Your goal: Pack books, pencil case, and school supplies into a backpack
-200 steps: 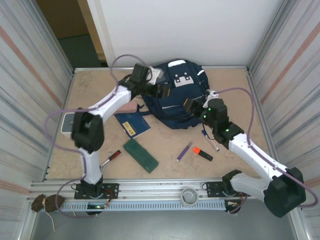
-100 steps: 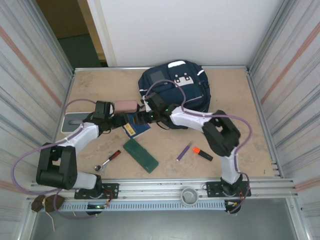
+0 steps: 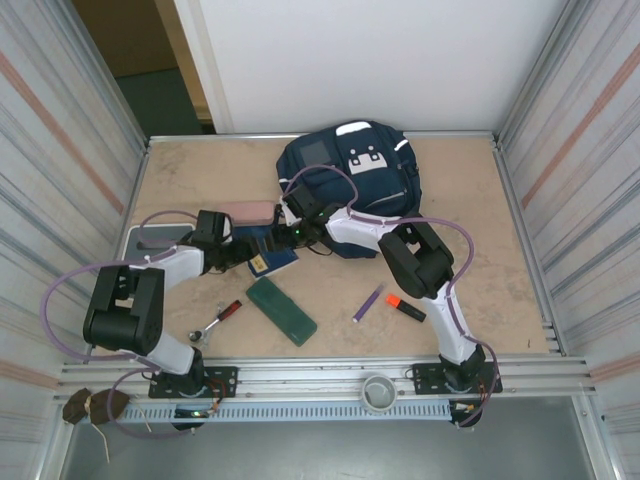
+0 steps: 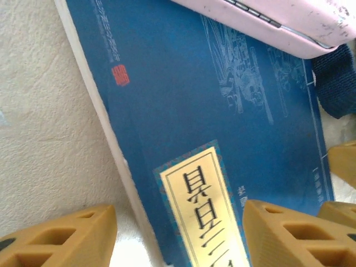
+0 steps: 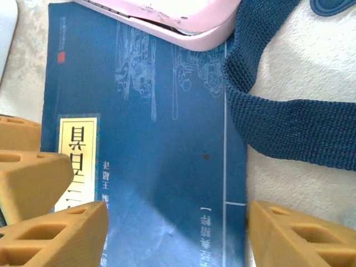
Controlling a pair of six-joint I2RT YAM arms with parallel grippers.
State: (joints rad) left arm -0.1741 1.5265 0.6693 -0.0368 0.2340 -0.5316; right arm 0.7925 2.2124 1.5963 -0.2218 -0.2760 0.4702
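Most items look unpacked | books [image 3: 268, 254] flat on table [image 3: 480, 230], just beside backpack [image 3: 355, 180] | left gripper [image 4: 178, 211] and right gripper [image 5: 178, 210] both part-open over top cover, gripping nothing | pencil case [image 3: 245, 212], purple pen [image 3: 367, 302], highlighter [image 3: 405, 307] lie outside.

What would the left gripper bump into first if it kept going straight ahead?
The left gripper would most likely meet the dark-blue book first; its cover lies right ahead between the jaws.
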